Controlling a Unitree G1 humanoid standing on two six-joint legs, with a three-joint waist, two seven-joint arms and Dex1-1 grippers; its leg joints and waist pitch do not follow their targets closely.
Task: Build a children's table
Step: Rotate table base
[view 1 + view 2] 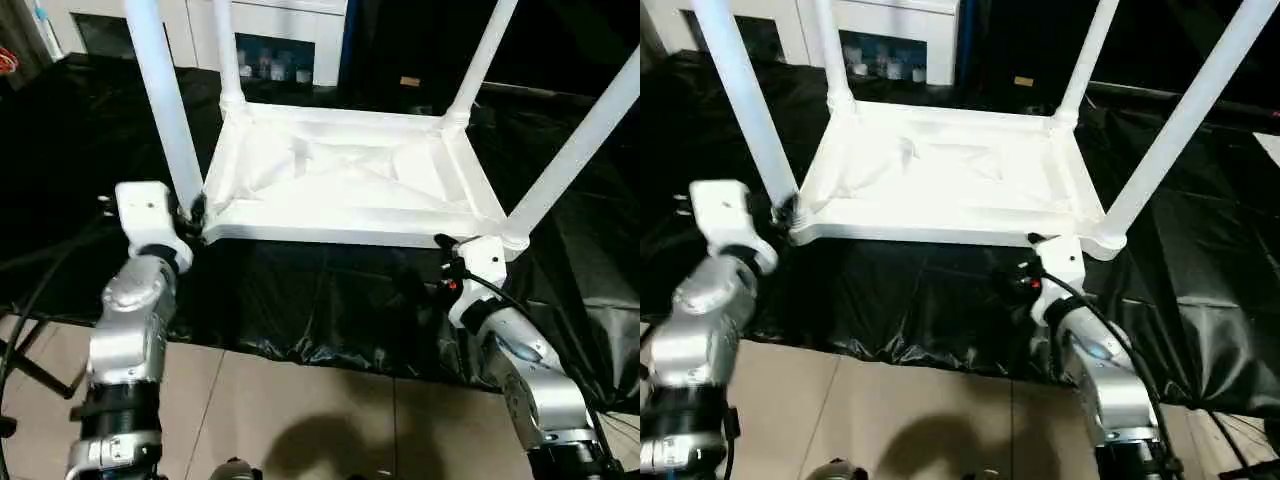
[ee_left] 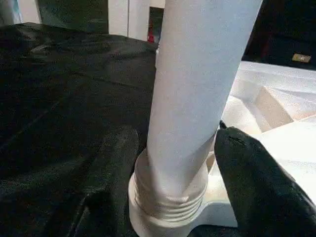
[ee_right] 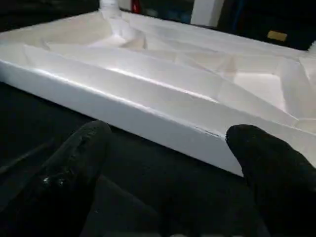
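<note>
Left fingers (image 2: 118,163) flanking table leg (image 2: 197,98); right fingers (image 3: 261,153) spread

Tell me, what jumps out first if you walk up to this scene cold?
A white plastic table lies upside down on black sheeting, its four legs pointing up from the corners. The robot's left claw straddles the base of the near left leg, fingers open on either side, while its right claw hangs open before the tabletop's near edge.

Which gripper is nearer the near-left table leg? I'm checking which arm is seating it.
Left. The left gripper has its fingers on either side of that leg at its socket; the right gripper is open, facing the tabletop's near edge.
</note>
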